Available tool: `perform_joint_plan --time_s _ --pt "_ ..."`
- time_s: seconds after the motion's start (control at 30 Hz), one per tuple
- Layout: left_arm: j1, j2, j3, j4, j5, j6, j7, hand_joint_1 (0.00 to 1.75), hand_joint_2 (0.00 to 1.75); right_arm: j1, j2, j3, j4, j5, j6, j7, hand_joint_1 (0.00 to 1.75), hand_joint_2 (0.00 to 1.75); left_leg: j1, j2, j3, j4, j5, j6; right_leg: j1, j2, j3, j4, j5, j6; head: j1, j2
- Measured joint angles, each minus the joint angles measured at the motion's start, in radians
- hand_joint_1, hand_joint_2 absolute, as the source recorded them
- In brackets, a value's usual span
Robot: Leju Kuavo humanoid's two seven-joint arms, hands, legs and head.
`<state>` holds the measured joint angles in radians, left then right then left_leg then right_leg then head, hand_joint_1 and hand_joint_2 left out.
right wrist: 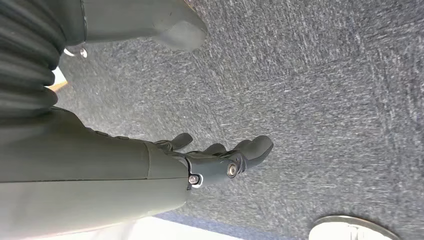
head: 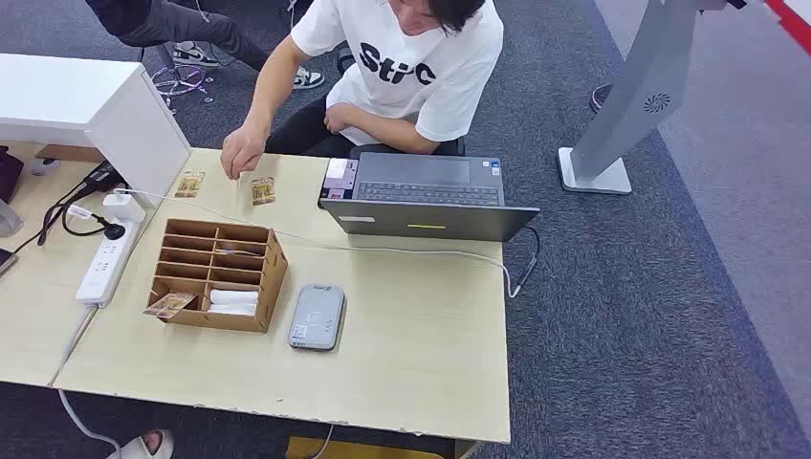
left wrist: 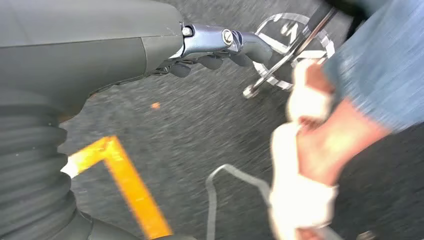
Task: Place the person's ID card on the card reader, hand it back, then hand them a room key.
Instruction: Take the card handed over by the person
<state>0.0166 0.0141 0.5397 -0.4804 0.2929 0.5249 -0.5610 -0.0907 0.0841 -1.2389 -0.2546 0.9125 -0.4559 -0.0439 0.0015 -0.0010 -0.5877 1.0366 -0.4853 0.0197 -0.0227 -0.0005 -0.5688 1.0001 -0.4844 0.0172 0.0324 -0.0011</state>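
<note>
Head view: person's hand (head: 241,153) beside ID card (head: 263,190).
Left hand (left wrist: 215,52) and right hand (right wrist: 220,160) hang empty, fingers loosely apart; reaching risks striking that hand.

A brown cardboard slotted organizer (head: 218,274) and an open dark grey laptop (head: 426,196) are crowding the pale wooden table's (head: 421,354) far half, leaving its near right corner passable.

I see a light wooden table (head: 421,335) standing on dark grey carpet (head: 622,316), with a second pale desk (head: 29,287) butted against its left side and a white box-shaped cabinet (head: 86,105) at the far left. Off to the far right a grey stand (head: 626,105) rises from a flat white base. On the floor in the left wrist view I make out a strip of orange tape (left wrist: 127,185).
</note>
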Motion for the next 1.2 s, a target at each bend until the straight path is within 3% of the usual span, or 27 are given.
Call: perform_joint_plan --time_s 0.33,0.63,0.93,1.2 --pt "0.012 -0.007 0.245 -0.189 -0.131 -0.004 -0.064 0.00 1.75 -0.010 0.009 -0.055 0.009 0.022 -0.031 0.005 0.00 1.75 0.000 0.000 0.000 0.000 0.000 0.000 0.000 0.000 0.000 0.000 0.000 0.000 0.000 0.000" --pt "0.029 -0.062 0.386 -0.481 -0.221 -0.088 -0.092 0.00 1.75 -0.014 0.023 -0.077 0.015 0.037 -0.037 0.020 0.00 1.75 0.000 0.000 0.000 0.000 0.000 0.000 0.000 0.000 0.000 0.000 0.000 0.000 0.000 0.000" --pt "0.069 -0.137 0.389 -0.780 -0.263 -0.189 -0.108 0.00 1.75 -0.015 0.037 -0.091 0.020 0.040 -0.036 0.035 0.00 1.75 0.000 0.000 0.000 0.000 0.000 0.000 0.000 0.000 0.000 0.000 0.000 0.000 0.000 0.000" --pt "0.105 -0.145 0.266 -1.059 -0.304 -0.219 -0.123 0.00 1.75 -0.020 0.044 -0.094 0.023 0.040 -0.030 0.043 0.00 1.75 0.000 0.000 0.001 0.000 0.000 0.000 0.000 0.000 -0.001 0.000 0.000 0.000 0.000 0.000"
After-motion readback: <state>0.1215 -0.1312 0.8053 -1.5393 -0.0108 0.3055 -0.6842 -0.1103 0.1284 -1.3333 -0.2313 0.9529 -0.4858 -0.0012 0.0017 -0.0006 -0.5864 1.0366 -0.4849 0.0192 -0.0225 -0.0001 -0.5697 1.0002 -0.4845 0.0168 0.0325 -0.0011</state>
